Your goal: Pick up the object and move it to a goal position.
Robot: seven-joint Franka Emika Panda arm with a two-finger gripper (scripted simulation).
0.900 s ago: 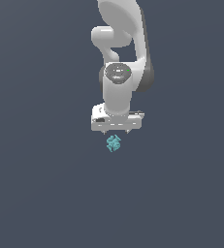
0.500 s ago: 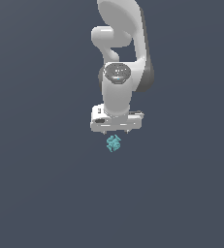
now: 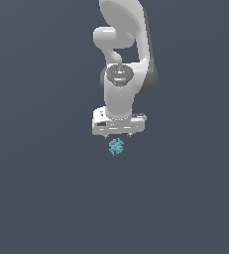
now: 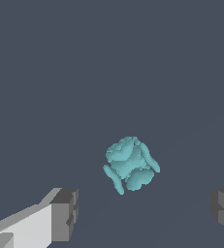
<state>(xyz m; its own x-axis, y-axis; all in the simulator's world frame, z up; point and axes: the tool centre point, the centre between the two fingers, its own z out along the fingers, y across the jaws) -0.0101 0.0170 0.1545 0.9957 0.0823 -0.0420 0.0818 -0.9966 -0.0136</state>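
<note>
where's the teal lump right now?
In the exterior view the teal lump sits on the grey floor just below the open gripper, near centre; the wrist view shows it between the fingers, untouched.

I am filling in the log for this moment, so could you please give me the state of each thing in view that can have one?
Tool: open, fingers spread wide apart, holding nothing.
Teal object: not gripped, lying loose on the dark surface between the lines of the two fingers, touching neither.
Arm: pointing down, with the tool just above the object.
</note>
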